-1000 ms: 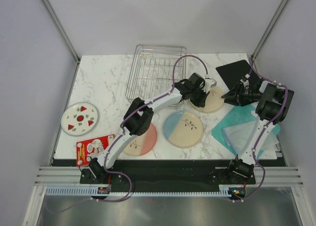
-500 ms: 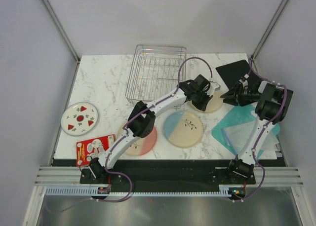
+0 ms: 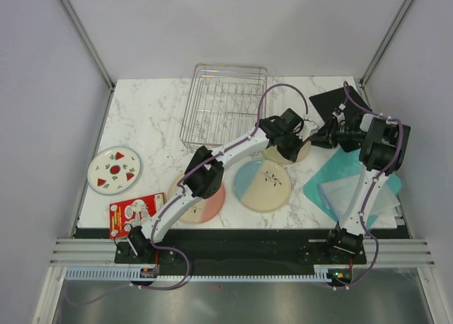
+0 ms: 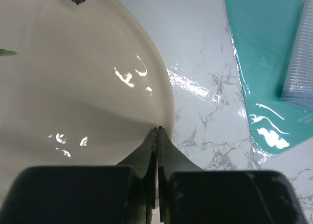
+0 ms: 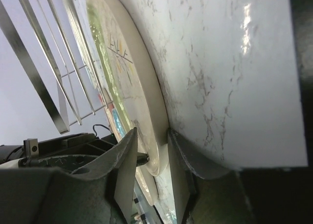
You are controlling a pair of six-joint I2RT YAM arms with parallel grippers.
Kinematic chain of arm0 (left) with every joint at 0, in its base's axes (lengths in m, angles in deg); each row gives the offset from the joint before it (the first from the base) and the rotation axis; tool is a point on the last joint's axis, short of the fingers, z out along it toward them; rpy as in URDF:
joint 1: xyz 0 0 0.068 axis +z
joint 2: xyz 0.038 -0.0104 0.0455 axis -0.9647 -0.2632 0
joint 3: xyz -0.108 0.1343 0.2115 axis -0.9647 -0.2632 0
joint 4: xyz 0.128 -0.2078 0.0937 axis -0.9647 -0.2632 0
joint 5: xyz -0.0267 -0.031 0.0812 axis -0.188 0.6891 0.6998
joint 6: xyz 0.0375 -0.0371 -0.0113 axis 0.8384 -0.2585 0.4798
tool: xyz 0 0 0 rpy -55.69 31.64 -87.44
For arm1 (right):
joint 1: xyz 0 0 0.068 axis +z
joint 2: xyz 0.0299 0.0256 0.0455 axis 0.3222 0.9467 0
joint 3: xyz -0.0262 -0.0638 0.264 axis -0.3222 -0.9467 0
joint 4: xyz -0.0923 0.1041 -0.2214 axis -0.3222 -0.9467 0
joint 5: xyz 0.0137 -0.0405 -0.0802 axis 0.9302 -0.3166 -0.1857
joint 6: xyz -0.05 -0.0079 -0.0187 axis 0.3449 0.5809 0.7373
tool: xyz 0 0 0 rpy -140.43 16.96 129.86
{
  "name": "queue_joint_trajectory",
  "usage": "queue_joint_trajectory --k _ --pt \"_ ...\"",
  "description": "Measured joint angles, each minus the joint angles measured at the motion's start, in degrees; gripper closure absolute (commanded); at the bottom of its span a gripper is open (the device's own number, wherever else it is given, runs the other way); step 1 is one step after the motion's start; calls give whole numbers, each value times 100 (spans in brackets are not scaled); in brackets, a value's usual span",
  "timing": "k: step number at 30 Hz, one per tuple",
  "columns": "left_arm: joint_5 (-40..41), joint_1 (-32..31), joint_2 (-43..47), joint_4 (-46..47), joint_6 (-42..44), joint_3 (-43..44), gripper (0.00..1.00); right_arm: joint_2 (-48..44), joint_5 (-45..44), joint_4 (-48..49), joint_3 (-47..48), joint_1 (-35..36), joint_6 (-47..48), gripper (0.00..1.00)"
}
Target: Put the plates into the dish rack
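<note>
The green-half plate (image 3: 277,156) lies right of the dish rack (image 3: 223,101), mostly hidden by both grippers. My left gripper (image 3: 297,131) is shut with nothing in it, its tips (image 4: 157,129) on the cream plate (image 4: 73,77) near the rim. From the right, my right gripper (image 3: 316,138) stands open, its fingers straddling this plate's rim (image 5: 156,150) at the table surface. The blue-half plate (image 3: 262,184) sits in front. The pink-half plate (image 3: 205,204) lies partly under the left arm. The white fruit plate (image 3: 115,170) is far left.
A black board (image 3: 336,101) lies at the back right behind the right gripper. Teal plastic sheets (image 3: 354,186) cover the right side, also seen from the left wrist (image 4: 264,62). A red-and-white packet (image 3: 134,212) sits front left. Rack wires (image 5: 49,62) stand close behind the plate.
My right gripper has moved slightly left with the green plate. My left gripper has barely moved.
</note>
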Motion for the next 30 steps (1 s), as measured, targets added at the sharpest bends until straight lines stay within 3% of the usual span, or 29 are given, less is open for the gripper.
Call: queue_joint_trajectory --k 6,7,8,11,16,20,30 --pt "-13 0 0 2 44 0 97 -129 -686 -321 236 188 251 67" --pt "-15 0 0 4 46 0 95 -192 -933 -382 289 269 352 74" --pt "-15 0 0 7 50 0 86 -284 -1244 -431 337 382 485 77" --pt "13 13 0 31 79 4 70 -485 -2079 -444 424 710 822 89" --pt "107 44 42 90 149 2 50 -793 -3145 -426 420 1082 1128 99" --pt "358 42 247 11 201 -234 40 -879 -3405 -426 389 1123 1137 100" --pt "986 118 1220 -247 181 -1132 28 -1060 -4133 -643 376 459 1620 100"
